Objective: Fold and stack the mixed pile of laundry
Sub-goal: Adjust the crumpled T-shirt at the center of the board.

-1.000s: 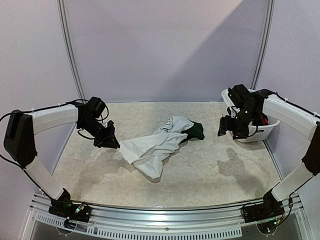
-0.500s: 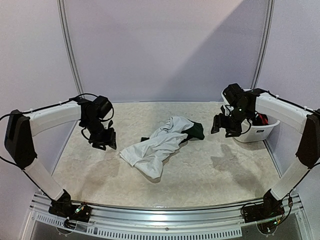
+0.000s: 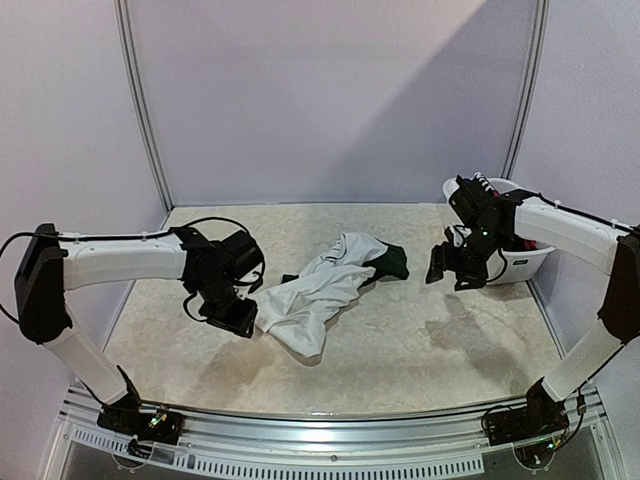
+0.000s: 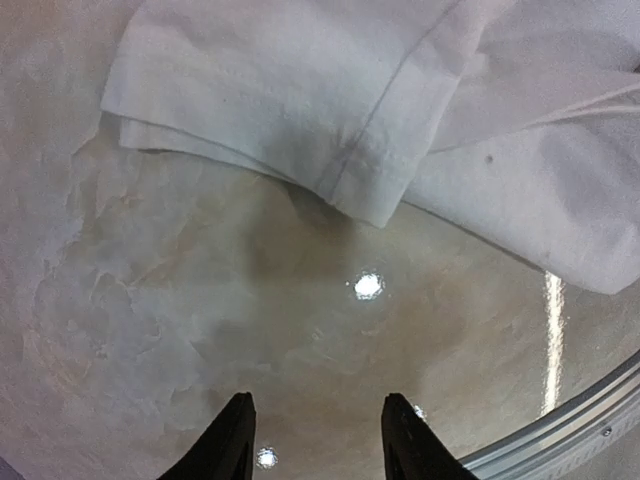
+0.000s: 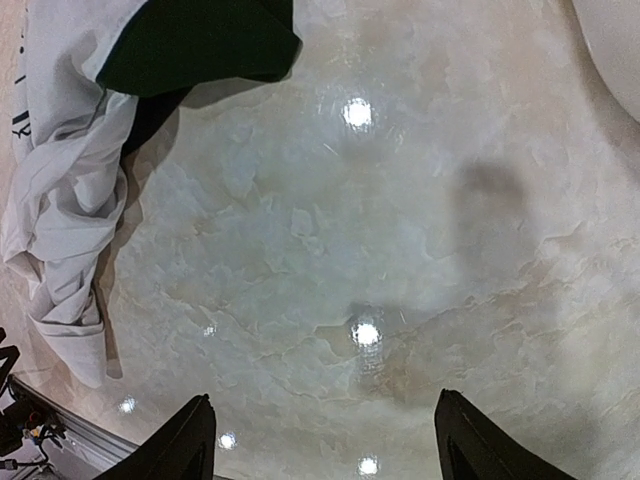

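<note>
Of the mixed laundry pile, a crumpled white T-shirt [image 3: 310,295] with black print lies mid-table, and a dark green piece [image 3: 390,262] is tucked under its far right end. My left gripper [image 3: 238,318] hovers just left of the shirt's near-left edge. In the left wrist view it [image 4: 315,440] is open over bare table, with the shirt's hemmed corner [image 4: 330,100] ahead of the fingers. My right gripper [image 3: 452,268] hangs to the right of the green piece. It [image 5: 330,450] is wide open and empty, with the shirt [image 5: 60,200] and the green piece [image 5: 200,40] at the upper left.
A white plastic tub [image 3: 528,268] stands at the far right edge, mostly behind my right arm; its wall [image 5: 612,40] shows in the right wrist view. The marbled tabletop [image 3: 420,340] is bordered by a metal rail [image 3: 320,425] at the near edge.
My left gripper let go of the shirt's left corner, opened, and moved nearer, beside the shirt. The right gripper shifted slightly and stayed open.
</note>
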Action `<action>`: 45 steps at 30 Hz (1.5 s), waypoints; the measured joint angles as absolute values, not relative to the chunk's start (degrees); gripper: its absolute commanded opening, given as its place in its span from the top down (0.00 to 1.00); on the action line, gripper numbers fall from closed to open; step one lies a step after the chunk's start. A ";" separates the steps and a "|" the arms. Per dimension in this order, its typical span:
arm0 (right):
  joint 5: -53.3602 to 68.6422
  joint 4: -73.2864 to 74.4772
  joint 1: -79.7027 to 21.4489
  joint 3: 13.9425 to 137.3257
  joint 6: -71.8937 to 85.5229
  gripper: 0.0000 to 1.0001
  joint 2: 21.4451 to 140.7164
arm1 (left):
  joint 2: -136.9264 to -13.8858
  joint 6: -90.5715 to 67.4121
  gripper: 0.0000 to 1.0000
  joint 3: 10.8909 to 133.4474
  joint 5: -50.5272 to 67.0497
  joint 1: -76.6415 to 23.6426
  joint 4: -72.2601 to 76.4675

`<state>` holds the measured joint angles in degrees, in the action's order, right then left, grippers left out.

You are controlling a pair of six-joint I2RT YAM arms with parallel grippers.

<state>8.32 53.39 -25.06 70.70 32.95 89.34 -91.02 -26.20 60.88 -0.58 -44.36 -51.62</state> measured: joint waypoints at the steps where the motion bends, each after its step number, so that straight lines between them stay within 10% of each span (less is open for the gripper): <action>1: 8.34 53.56 -25.06 70.08 33.01 0.24 88.84 | -91.02 -26.22 0.59 60.27 -0.34 -44.51 -51.05; 45: 8.23 56.69 -25.06 63.22 37.23 0.24 78.67 | -105.93 -19.70 0.71 70.46 -1.17 -44.23 -48.86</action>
<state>8.23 56.69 -25.06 63.22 37.23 78.67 -105.93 -19.70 70.46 -1.17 -44.23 -48.86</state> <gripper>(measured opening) 0.759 0.294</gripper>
